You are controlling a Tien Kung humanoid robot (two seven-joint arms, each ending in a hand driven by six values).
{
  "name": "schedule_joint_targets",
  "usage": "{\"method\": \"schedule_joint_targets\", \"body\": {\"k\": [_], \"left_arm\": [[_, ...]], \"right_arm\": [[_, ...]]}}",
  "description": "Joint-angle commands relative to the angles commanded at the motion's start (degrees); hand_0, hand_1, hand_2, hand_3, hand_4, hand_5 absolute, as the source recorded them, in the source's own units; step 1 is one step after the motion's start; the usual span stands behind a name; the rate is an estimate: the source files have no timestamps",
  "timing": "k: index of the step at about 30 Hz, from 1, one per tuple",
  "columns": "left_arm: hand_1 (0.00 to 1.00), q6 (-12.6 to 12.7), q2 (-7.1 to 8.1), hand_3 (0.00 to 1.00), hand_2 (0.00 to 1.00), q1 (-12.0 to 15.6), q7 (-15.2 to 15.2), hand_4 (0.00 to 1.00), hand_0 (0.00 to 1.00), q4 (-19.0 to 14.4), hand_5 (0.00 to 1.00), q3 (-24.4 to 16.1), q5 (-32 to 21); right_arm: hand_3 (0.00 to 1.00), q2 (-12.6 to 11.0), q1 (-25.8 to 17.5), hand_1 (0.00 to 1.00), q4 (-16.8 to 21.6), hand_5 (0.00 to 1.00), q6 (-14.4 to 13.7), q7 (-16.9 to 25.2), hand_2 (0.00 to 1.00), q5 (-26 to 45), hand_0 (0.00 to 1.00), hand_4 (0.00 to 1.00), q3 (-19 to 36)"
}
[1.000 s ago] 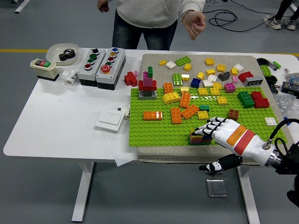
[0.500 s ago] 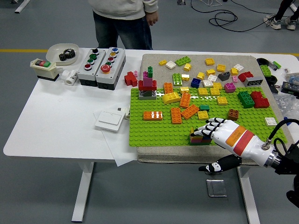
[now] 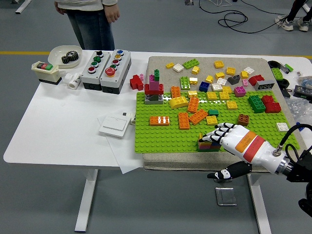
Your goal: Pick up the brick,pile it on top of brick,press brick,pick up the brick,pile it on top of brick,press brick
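right hand [image 3: 233, 138] lower right of frame, fingers curled down onto the brick stack [image 3: 208, 143] at the green baseplate's [image 3: 161, 134] near edge. person [image 3: 90, 19] stands upper left.

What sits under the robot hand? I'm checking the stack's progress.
A short multicoloured brick stack on the green baseplate, beneath the right robot hand. Its right side is covered.

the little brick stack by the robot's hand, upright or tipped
Upright: the brick stack sits flat on the green baseplate, with the right hand's fingers resting on top.
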Motion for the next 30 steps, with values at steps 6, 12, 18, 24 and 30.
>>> {"method": "schedule_joint_targets", "body": {"k": [6,12,18,24,30], "left_arm": [[0.724,-0.1,-0.03,0.595,0.737,0.1,0.1,0.687,0.679,0.0,0.663,-0.2,0.4],[0.725,-0.2,-0.05,0.596,0.737,0.2,0.2,0.688,0.680,0.0,0.662,-0.5,0.7],[0.724,-0.2,-0.02,0.596,0.737,0.2,0.2,0.688,0.680,0.0,0.662,-0.5,0.9],[0.723,-0.1,0.02,0.596,0.736,0.1,0.1,0.688,0.680,0.0,0.662,-0.3,0.6],[0.723,0.0,0.03,0.596,0.736,0.1,0.0,0.688,0.680,0.0,0.662,-0.1,0.2]], "right_arm": [[0.809,0.1,0.0,0.743,0.0,0.755,0.1,0.0,0.782,0.0,0.829,0.998,-0.3],[0.810,0.1,0.0,0.743,-0.1,0.755,0.1,0.0,0.782,0.1,0.830,0.998,-0.5],[0.810,0.3,0.2,0.743,-0.1,0.755,0.1,0.0,0.782,0.1,0.830,0.998,-0.7],[0.810,0.4,0.4,0.744,-0.2,0.755,0.2,-0.2,0.783,0.0,0.831,0.998,-0.8],[0.811,0.6,0.7,0.744,-0.1,0.755,0.3,-0.3,0.784,-0.1,0.832,0.998,-1.0]]}}
